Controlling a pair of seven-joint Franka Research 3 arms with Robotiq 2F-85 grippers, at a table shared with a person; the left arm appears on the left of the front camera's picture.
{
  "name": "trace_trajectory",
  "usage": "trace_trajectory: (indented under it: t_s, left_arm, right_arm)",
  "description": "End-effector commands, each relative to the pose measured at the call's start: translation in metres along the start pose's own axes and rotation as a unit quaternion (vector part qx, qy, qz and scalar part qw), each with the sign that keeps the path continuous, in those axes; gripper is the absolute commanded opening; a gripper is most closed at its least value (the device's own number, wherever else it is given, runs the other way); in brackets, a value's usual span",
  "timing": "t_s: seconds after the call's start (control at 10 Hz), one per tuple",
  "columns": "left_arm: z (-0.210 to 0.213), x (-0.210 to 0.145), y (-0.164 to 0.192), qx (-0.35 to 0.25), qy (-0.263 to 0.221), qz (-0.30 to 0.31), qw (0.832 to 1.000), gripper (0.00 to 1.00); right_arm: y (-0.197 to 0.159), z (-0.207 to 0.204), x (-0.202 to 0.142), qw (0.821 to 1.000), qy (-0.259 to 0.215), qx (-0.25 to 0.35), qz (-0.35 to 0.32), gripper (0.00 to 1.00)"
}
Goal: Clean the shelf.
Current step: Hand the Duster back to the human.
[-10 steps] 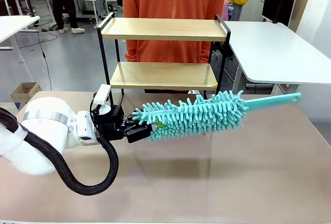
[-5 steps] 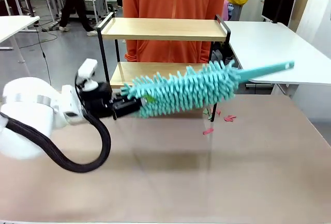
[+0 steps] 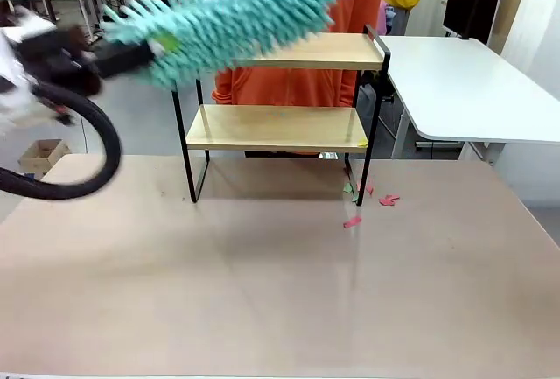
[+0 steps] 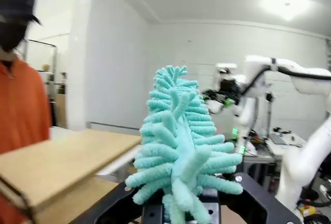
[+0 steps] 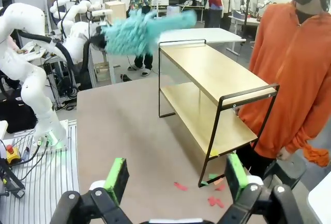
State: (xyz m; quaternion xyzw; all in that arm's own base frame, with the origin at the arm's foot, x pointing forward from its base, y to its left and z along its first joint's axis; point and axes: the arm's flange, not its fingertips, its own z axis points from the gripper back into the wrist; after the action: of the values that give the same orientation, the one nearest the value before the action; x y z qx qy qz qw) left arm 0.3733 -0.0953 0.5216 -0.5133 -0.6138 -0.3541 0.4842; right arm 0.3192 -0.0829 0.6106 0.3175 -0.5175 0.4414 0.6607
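up went my left arm since a second ago: it was low over the counter then, and now it is high at the left edge, level with the top of the shelf. my left fingers are closed tight on the tufty end of the teal duster, and they look blurry in the front view. the duster slants up to the right, across the top left corner of the shelf and in front of the person in orange. its thin handle points up to the right, near the top edge. i cannot tell if the tufts touch the top board.

in my left wrist view the duster sticks up right between my left fingers, and the top board of the shelf lies just beside it on the left.

the shelf stands at the far side of the counter, with the person close behind it. some small pink and green scraps lie on the counter by its right legs.

my right fingers are wide open and hold nothing. they hang above the counter, well apart from the shelf. the scraps lie on the counter ahead of them.
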Motion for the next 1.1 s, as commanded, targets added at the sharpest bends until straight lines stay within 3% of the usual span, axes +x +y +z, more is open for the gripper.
trace_trajectory:
  t_s: [0.0, 0.4, 0.8, 1.0]
  left_arm:
    - [0.049, 0.035, -0.026, 0.090, -0.017, -0.018, 0.996, 0.18]
    - [0.123, 0.085, -0.049, 0.272, -0.041, -0.053, 0.960, 0.18]
    - [0.157, 0.064, -0.047, 0.423, 0.022, -0.084, 0.902, 0.18]
    - [0.170, 0.040, -0.045, 0.452, 0.033, -0.084, 0.887, 0.18]
  right_arm:
    - [-0.002, -0.001, 0.001, 1.000, -0.014, 0.000, 0.010, 1.00]
    - [-0.002, -0.001, 0.001, 1.000, -0.014, 0.000, 0.010, 1.00]
    - [-0.002, -0.001, 0.001, 1.000, -0.014, 0.000, 0.010, 1.00]
    - [-0.002, -0.001, 0.001, 1.000, -0.014, 0.000, 0.010, 1.00]
